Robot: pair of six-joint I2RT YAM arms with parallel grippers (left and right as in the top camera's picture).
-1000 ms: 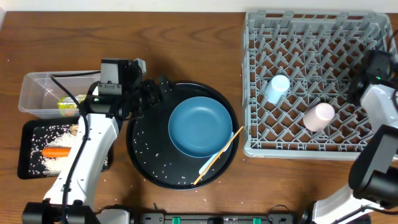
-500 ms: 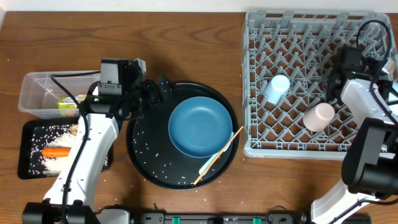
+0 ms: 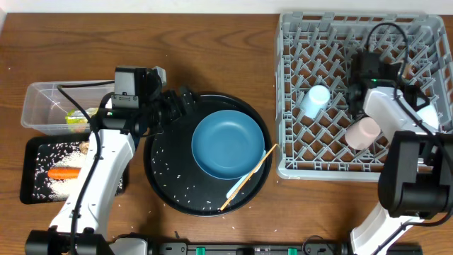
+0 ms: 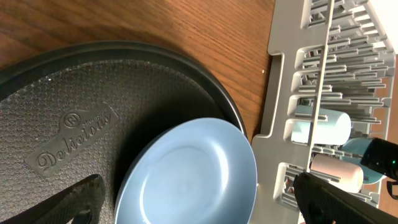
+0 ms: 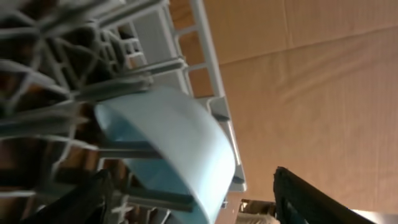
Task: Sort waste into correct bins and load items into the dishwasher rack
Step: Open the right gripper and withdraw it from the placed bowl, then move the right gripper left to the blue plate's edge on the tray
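Note:
The grey dishwasher rack [image 3: 357,28] holds a light-blue cup [image 3: 315,100] and a pink cup [image 3: 363,132], both upside down on its prongs. My right gripper [image 3: 352,92] hovers at the rack's right side, open, with another light-blue cup [image 5: 174,137] close in front of its fingers [image 5: 311,193] and nothing gripped. A blue bowl [image 3: 228,144] sits on the round black tray [image 3: 163,184], with chopsticks [image 3: 251,173] and a white utensil [image 3: 236,187] at its right rim. My left gripper [image 3: 182,105] is open at the tray's upper-left rim, beside the bowl [image 4: 186,174].
At the far left, a clear tub [image 3: 42,106] holds a yellow-green wrapper [image 3: 78,117]. Below it a black rectangular tray [image 3: 32,188] holds rice grains and an orange carrot [image 3: 64,172]. Loose rice is scattered over the round tray. The rack's wall [image 4: 280,93] stands right of the bowl.
My right arm has swung left over the rack's right side, and its jaws have opened. The left arm has not moved.

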